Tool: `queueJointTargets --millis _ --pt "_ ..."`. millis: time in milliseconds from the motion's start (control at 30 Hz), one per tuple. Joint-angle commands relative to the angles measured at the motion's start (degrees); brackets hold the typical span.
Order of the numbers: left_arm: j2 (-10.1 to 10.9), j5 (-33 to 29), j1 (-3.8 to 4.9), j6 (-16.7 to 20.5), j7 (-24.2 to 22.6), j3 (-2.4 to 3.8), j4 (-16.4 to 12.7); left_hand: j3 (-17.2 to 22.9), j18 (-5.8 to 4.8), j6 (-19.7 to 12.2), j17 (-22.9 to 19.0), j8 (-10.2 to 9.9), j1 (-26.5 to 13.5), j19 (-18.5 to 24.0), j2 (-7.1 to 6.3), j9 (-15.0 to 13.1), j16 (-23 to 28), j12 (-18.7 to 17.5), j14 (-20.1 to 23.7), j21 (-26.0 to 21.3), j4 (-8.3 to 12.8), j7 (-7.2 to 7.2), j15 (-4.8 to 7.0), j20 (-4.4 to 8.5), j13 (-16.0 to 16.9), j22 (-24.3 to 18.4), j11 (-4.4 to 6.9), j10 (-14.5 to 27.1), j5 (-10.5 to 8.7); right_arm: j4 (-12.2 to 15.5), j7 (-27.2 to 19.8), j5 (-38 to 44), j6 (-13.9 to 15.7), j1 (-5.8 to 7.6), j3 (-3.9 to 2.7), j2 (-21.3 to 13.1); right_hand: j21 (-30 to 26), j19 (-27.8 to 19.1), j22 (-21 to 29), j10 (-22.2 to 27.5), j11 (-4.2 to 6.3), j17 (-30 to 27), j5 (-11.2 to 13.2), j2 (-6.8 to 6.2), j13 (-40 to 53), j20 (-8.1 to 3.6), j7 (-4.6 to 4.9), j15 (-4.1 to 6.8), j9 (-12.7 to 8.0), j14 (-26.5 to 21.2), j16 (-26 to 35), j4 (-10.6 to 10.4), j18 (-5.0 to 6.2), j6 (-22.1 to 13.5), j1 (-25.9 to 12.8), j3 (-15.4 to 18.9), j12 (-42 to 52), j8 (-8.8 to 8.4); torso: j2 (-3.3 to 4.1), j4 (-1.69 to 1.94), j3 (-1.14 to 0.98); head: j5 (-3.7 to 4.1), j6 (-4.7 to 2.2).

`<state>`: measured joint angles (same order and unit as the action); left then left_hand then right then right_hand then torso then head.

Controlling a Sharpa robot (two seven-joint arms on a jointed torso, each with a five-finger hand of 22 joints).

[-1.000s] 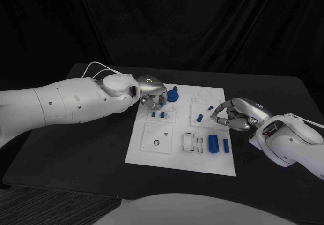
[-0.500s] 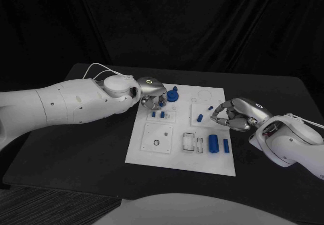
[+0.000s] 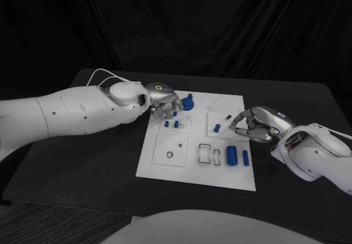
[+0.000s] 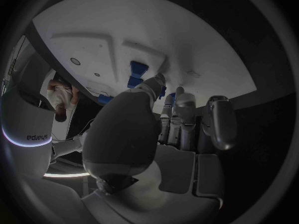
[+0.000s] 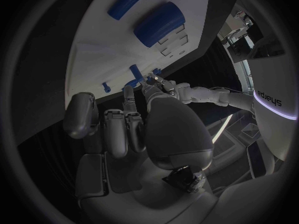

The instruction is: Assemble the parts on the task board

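Observation:
The white task board (image 3: 192,168) lies in the middle of the black table. My left hand (image 3: 164,99) hovers over its far left corner, fingers curled beside a blue gear-shaped part (image 3: 188,104). In the left wrist view a bit of blue (image 4: 169,96) shows at the fingertips of that hand (image 4: 156,129); I cannot tell whether it is held. My right hand (image 3: 254,125) sits at the board's right edge with fingers curled in and nothing visible in them (image 5: 134,129). A small blue part (image 3: 228,117) stands just beyond its fingertips.
Two small blue pegs (image 3: 172,123) stand on the board below my left hand. Another blue piece (image 3: 217,128) stands mid-board. Two blue cylinders (image 3: 232,155) (image 3: 245,158) lie near the board's right front, beside white slotted blocks (image 3: 206,153).
My left hand has shifted slightly left and turned a little beside the gear-shaped part. The right hand has stayed where it was.

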<state>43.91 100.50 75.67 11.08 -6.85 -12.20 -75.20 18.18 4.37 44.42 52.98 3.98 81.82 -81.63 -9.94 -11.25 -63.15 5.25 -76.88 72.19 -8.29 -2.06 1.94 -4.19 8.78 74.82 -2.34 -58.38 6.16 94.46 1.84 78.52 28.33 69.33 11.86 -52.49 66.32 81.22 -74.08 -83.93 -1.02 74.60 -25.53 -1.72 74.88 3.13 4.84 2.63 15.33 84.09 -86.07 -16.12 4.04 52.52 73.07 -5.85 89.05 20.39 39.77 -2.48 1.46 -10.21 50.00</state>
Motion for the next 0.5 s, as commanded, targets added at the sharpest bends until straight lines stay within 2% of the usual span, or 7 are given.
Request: queueJointTargets --millis 33,333,433,500 --pt "0.37 0.10 -0.10 4.08 -0.20 0.04 -0.09 -2.49 -0.52 -0.77 -0.84 -0.40 -0.33 0.12 0.41 0.60 0.59 0.05 0.15 -1.05 0.23 -0.37 -0.02 0.08 0.38 10.05 -0.34 0.79 -0.90 0.09 1.00 0.12 -0.20 -0.16 -0.03 -0.16 -1.20 -0.24 -9.26 -5.92 0.53 9.81 -1.24 0.56 14.94 0.00 0.02 0.56 0.83 4.43 0.42 -0.09 1.00 0.37 1.33 -0.77 0.81 0.85 -0.01 0.03 0.02 0.00 0.00" --pt "2.56 0.10 0.21 8.88 -1.23 0.06 -0.64 -3.21 -0.48 -0.04 -0.98 0.14 0.45 0.20 0.52 0.64 0.66 0.31 0.30 -1.33 0.04 -0.72 -0.03 -0.03 0.84 10.01 -0.17 1.65 -1.83 0.76 1.17 0.12 0.75 -0.12 -0.04 -1.39 -1.40 -0.32 -9.21 -5.69 0.54 9.63 -1.24 0.51 14.66 0.00 0.00 0.57 0.84 4.38 0.56 -0.07 1.04 0.41 1.41 -0.79 0.60 0.88 -0.04 0.04 0.05 0.15 0.00" --pt "3.60 0.10 0.83 9.79 -1.94 0.07 -1.04 -3.09 -0.38 0.87 -1.38 0.51 0.94 0.44 0.64 0.55 0.95 0.62 0.55 -1.89 -0.11 -0.72 0.05 -0.03 1.15 9.88 0.06 1.79 -2.30 1.40 1.15 0.12 1.94 0.16 -0.04 -2.27 -1.79 -0.46 -9.11 -5.22 0.56 9.33 -1.25 0.34 14.09 -0.01 -0.01 0.58 0.84 4.30 0.80 -0.04 1.11 0.45 1.53 -0.80 0.17 0.89 -0.02 0.06 0.05 0.38 0.00" --pt "4.53 0.10 1.57 10.36 -2.51 0.07 -1.53 -2.89 -0.11 1.76 -2.80 0.78 1.18 1.21 0.61 0.51 2.14 0.62 1.59 -3.44 -0.32 -0.86 0.04 -0.09 1.38 9.50 0.21 2.66 -2.62 1.98 0.87 0.12 3.85 0.70 -0.05 -2.87 -1.71 -0.44 -9.13 -5.19 0.60 9.50 -1.29 0.26 14.06 -0.03 -0.07 0.61 0.88 4.34 0.68 -0.04 1.10 0.60 1.68 -0.85 0.14 0.98 -0.01 0.05 0.05 0.48 0.00"
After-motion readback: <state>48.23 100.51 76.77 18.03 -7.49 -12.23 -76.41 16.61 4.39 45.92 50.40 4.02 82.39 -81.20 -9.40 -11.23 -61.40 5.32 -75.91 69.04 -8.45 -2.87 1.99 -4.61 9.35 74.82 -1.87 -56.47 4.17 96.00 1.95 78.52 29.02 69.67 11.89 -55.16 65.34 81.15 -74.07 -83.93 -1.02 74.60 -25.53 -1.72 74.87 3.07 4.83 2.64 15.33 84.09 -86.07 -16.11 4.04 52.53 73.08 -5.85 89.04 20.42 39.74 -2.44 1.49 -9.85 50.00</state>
